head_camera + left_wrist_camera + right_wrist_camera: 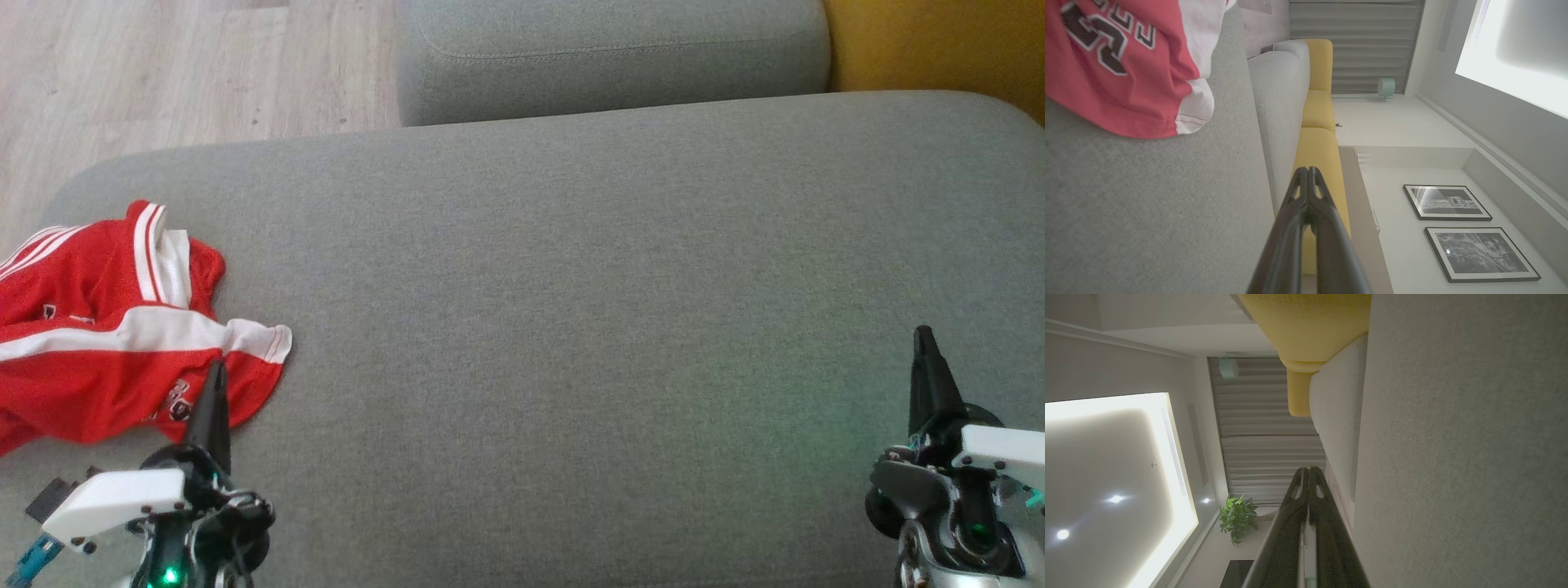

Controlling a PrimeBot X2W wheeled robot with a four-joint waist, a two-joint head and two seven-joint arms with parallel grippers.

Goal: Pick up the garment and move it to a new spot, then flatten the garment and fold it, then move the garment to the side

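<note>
Jersey lies crumpled just ahead and left of the closed, empty left gripper; the right gripper, likewise closed, sits well apart.

Head view looks down on the cushion; wrist views skim it sideways.

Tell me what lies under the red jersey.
The red jersey lies crumpled on the grey cushion, which shows beside it. Anything between cloth and cushion is covered, so I cannot tell.
</note>
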